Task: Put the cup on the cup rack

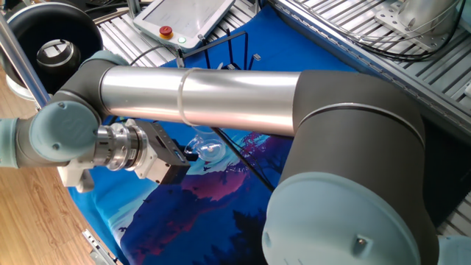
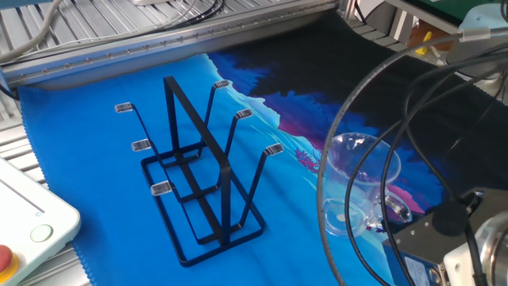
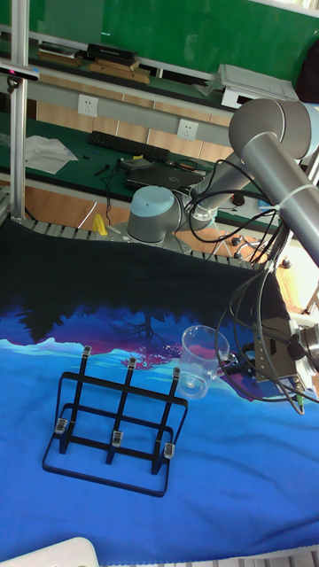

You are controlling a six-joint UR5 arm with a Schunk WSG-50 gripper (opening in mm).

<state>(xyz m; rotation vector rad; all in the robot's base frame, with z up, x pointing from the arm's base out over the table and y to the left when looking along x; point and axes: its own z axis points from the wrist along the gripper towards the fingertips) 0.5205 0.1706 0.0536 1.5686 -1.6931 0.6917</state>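
Observation:
The cup (image 2: 361, 184), a clear glass mug, is held by its handle, slightly tilted with its mouth upward, low over the blue cloth. My gripper (image 2: 394, 216) is shut on that handle from the right. In the tall fixed view the cup (image 3: 199, 359) hangs just right of the cup rack (image 3: 115, 416), near its top right peg, with the gripper (image 3: 232, 365) to its right. The cup rack (image 2: 202, 179) is black wire with several upright pegs and stands left of the cup. In one fixed view the cup (image 1: 206, 147) shows under the arm, beside the gripper (image 1: 180, 154); the rack (image 1: 235, 55) is mostly hidden.
A white pendant with a red button (image 2: 24, 234) lies at the cloth's near left corner. Black cables (image 2: 413, 119) loop around the cup and gripper. An aluminium rail (image 2: 159, 40) borders the far edge. The arm's grey tube (image 1: 221, 99) spans one fixed view.

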